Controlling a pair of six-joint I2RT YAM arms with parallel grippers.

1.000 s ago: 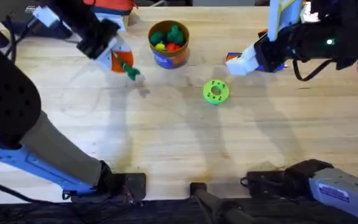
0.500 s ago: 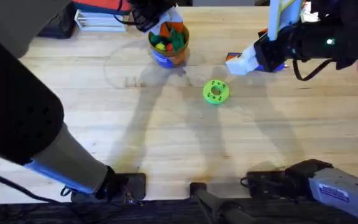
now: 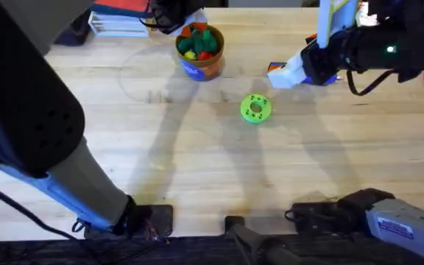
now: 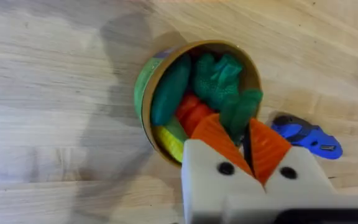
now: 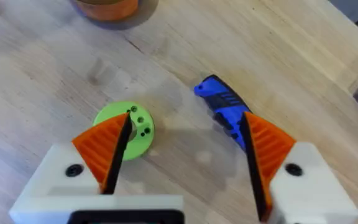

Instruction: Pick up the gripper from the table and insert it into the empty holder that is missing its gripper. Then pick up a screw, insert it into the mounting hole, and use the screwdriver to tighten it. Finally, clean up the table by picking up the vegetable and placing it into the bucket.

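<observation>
here: round brown-orange bucket (image 4: 194, 102), directly under left end effector (image 4: 248, 144), whose ribbed orange pads pinch the slim green vegetable (image 4: 240, 113); right end effector (image 5: 182, 152) wide open, empty, above the wood-grain table (image 5: 36, 81).

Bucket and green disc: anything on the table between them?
Nothing: overhead, bare wood separates the bucket from the green disc.

Both grippers have white plastic bodies with 2 black screws and 2 orange ribbed wedge pads: the left gripper (image 4: 246, 146), the right gripper (image 5: 182, 152). The arms are black and grey, with blue segments and black cables.
</observation>
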